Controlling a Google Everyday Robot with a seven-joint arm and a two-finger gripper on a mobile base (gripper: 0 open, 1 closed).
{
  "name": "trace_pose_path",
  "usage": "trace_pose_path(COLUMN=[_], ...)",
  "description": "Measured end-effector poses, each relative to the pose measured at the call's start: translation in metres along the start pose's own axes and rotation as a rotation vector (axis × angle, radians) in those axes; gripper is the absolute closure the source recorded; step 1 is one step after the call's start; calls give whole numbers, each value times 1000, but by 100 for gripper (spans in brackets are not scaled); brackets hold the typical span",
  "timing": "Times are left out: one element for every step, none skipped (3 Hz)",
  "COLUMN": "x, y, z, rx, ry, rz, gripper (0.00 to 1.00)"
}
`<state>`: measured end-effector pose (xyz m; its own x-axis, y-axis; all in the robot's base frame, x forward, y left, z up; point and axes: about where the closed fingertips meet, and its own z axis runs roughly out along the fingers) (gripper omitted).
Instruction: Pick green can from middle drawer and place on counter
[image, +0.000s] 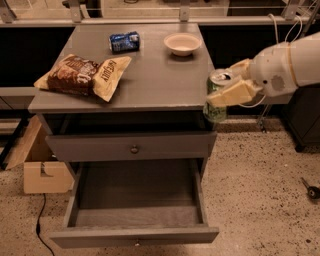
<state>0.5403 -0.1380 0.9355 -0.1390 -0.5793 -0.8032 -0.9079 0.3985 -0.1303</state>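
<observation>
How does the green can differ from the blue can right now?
The green can is held upright by the gripper beside the counter's edge; the blue can lies on its side on the counter. One is green, the other blue. Both are small drink cans.

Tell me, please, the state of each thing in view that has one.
Gripper: shut on the green can, beside the counter at its right edge.
Green can: upright, held in the air.
Middle drawer: pulled open.
Knobbed drawer: shut.
Blue can: lying on its side.
Bowl: upright.
Chip bag: lying flat.
</observation>
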Motion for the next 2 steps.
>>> trace_pose_path(x=[-6, -5], y=[-4, -4], z=[1, 1], rx=[4, 4], ry=[-3, -2], rz=[60, 59], gripper=[100, 100])
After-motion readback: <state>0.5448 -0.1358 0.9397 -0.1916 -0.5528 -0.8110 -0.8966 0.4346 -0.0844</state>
